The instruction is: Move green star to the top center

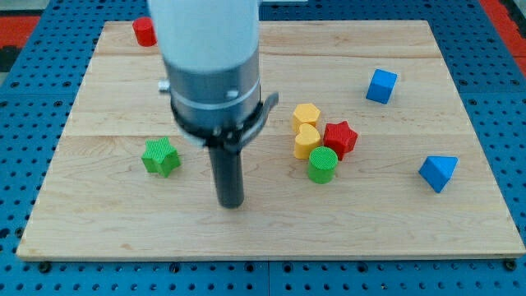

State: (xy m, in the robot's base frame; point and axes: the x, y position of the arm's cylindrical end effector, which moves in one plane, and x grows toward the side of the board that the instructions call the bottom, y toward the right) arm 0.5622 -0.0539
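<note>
- Green star-shaped block sits on the pale wooden desk, in the view's left half, roughly at mid-height.
- My tip, the lower end of the dark rod, is to the view's right of the green star and slightly lower, near it but apart from it.
- I have no jaws on this arm, only the rod, so nothing is pinched.
- I see a cluster right of centre: a yellow hexagonal block, a yellow heart-like block just below it, a red star block beside them, and a green cylinder touching the group's lower edge.
- I see a red block near the top left, shape unclear.
- I see a blue cube at upper right and a blue triangular block at lower right, well apart.
</note>
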